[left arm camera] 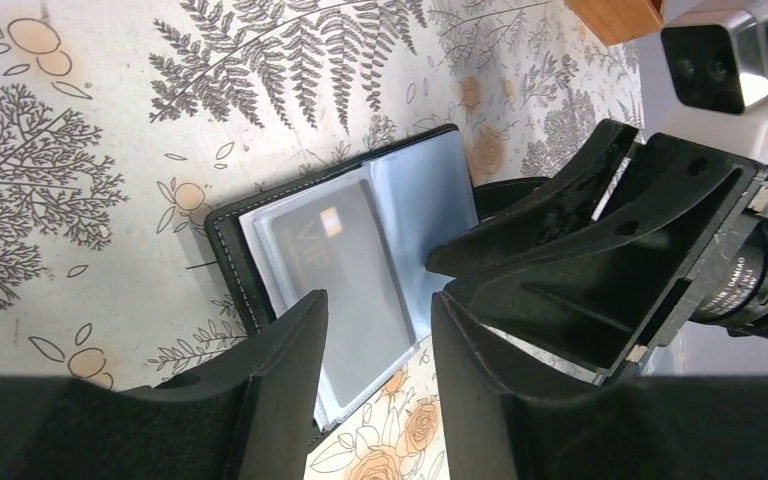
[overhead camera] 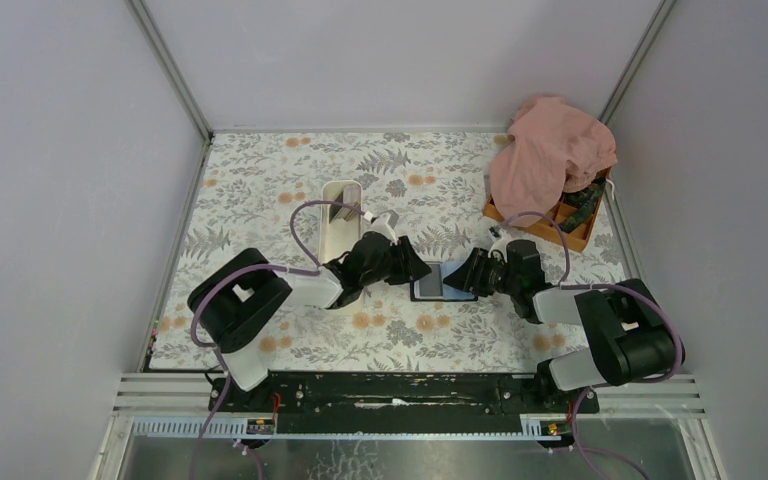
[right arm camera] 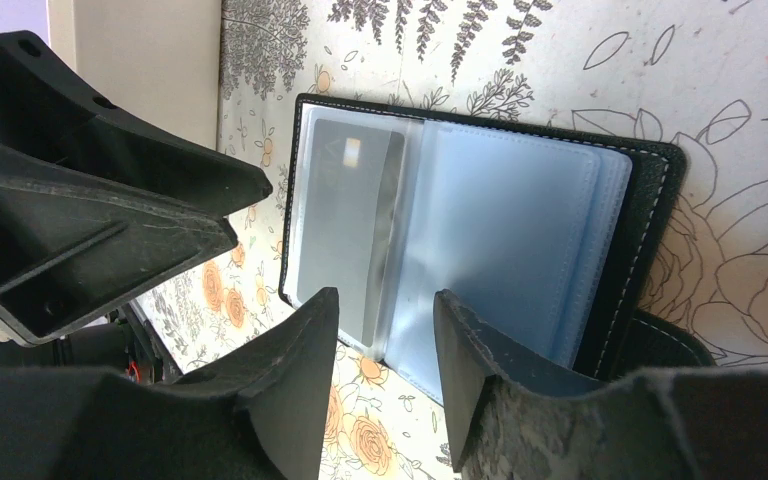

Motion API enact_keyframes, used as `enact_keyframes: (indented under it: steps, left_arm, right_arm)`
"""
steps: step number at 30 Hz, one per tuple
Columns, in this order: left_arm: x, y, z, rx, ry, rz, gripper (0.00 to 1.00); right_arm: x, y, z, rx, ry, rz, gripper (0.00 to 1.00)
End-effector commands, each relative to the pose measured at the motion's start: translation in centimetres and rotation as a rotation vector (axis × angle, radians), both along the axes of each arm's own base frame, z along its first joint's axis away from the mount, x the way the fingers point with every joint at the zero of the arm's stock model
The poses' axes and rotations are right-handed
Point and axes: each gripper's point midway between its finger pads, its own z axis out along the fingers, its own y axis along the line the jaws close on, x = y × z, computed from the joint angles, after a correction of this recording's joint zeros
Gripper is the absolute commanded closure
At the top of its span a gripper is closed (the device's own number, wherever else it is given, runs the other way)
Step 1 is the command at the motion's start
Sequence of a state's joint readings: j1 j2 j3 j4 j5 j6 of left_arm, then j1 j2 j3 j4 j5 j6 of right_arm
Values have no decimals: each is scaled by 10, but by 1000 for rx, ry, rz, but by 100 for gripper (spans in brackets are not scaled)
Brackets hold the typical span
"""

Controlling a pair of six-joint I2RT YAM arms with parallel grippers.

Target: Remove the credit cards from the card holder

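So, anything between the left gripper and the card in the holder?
Only the clear sleeve of the card holder, covering the card. The left gripper is open just over it; the right gripper is beside, over the other page, not between.

Overhead, the card holder at center is partly covered by the left gripper and right gripper. A pink cloth buries most of the orange box, upper right. Lettering on the card reads "VIP" in the left wrist view.
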State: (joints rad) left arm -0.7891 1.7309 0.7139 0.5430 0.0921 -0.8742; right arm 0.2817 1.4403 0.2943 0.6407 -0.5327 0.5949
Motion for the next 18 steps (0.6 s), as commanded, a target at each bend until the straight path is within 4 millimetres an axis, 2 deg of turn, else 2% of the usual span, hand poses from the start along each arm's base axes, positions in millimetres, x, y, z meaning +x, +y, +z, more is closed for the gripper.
enact_keyframes:
  steps: [1, 6, 14, 18]
  left_arm:
    - [7, 1, -9, 10, 21, 39, 50]
    - [6, -3, -14, 10, 36, 35, 50]
    - [9, 5, -20, 56, 47, 69, 50]
    - [7, 10, -17, 66, 40, 75, 45]
  right_arm:
    - [5, -10, -10, -80, 13, -35, 53]
    - [4, -11, -12, -88, 24, -38, 59]
    - [4, -11, -12, -92, 23, -37, 60]
    - [4, -11, -12, -92, 21, -36, 59]
